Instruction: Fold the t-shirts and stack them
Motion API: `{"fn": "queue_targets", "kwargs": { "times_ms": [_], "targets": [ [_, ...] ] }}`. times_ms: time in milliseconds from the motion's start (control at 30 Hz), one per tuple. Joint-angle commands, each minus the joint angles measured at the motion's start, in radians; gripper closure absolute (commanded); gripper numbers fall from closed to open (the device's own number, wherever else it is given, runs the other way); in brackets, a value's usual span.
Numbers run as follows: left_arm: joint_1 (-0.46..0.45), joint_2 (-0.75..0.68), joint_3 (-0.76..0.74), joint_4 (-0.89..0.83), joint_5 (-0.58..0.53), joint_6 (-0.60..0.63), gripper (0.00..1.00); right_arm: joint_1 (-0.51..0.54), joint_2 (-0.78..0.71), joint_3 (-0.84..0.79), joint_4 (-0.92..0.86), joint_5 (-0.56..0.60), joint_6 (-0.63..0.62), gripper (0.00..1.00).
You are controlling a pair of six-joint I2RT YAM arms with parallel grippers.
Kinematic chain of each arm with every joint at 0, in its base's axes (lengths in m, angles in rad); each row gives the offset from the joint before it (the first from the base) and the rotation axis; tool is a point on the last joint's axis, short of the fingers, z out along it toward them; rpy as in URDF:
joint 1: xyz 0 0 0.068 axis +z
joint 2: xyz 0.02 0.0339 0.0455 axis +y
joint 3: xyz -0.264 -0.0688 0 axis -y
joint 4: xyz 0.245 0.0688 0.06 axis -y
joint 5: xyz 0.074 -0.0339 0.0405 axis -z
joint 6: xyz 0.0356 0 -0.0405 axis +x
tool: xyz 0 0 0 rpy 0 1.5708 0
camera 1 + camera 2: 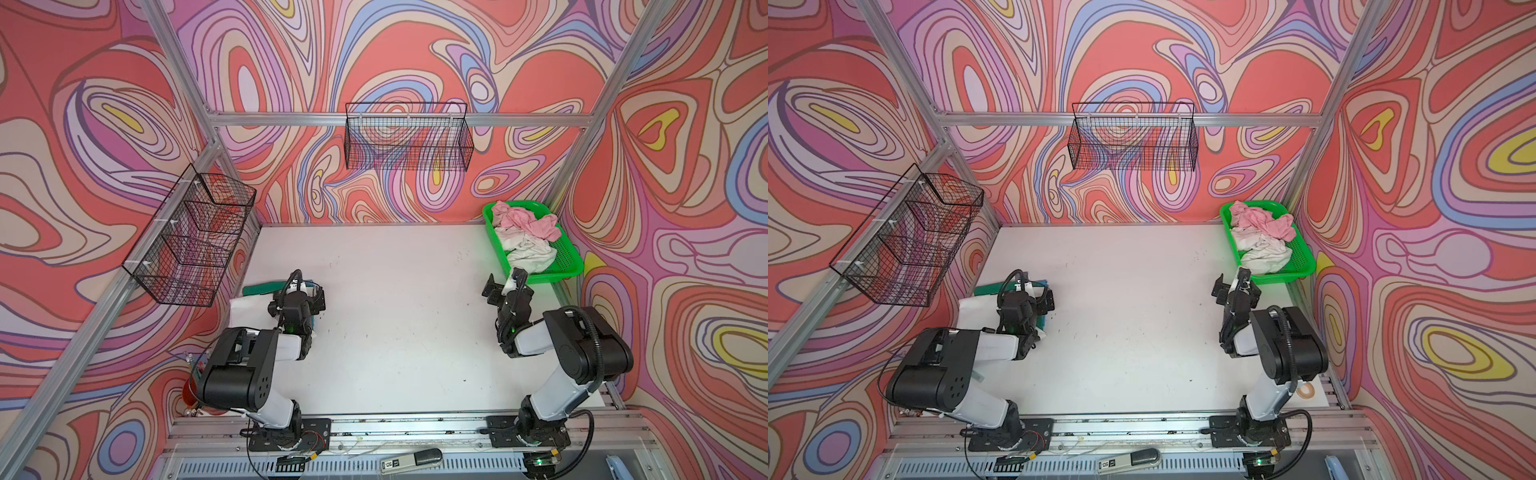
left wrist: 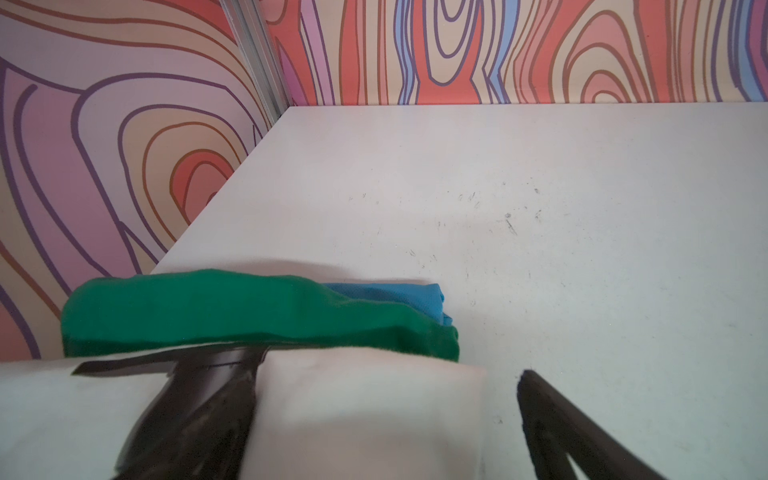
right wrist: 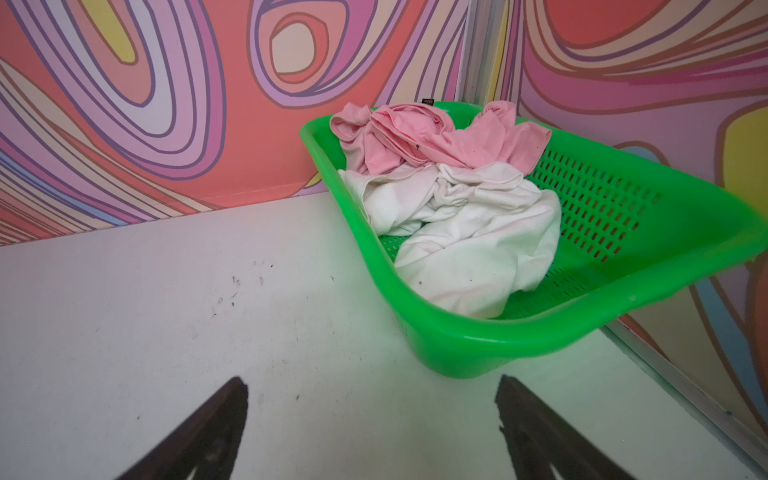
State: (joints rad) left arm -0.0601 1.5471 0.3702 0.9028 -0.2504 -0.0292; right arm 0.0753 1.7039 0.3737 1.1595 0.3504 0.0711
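Note:
A crumpled pink t-shirt [image 3: 436,141] and a crumpled off-white t-shirt [image 3: 478,232] lie in the bright green basket [image 3: 457,328] at the table's back right corner. In both top views they show as pink [image 1: 528,222] and off-white [image 1: 1264,253]. My right gripper [image 3: 372,380] hangs open and empty just before the basket's near corner [image 1: 503,282]. At the left edge lies a folded pile: a dark green t-shirt [image 2: 208,307], a blue one [image 2: 395,295] and a white one [image 2: 365,415]. My left gripper [image 2: 386,365] is open, its jaws astride the white shirt's end [image 1: 316,305].
Two black wire baskets hang on the walls, one at the back [image 1: 409,137] and one at the left [image 1: 191,237]. The arms' bases stand on an aluminium rail [image 1: 415,424] along the front edge. The white table [image 1: 395,311] spreads between the arms.

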Motion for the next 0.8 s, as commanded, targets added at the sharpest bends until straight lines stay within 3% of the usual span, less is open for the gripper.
{"fn": "queue_targets", "kwargs": {
  "times_ms": [0, 767],
  "targets": [
    [-0.007, 0.003, -0.009, 0.035, 0.003, 0.012, 0.00, 0.000, 0.005, -0.009, 0.023, 0.000, -0.013, 0.02],
    [-0.007, 0.003, -0.008, 0.034, 0.002, 0.012, 0.00, -0.002, 0.005, -0.008, 0.021, -0.001, -0.014, 0.02]
  ]
}}
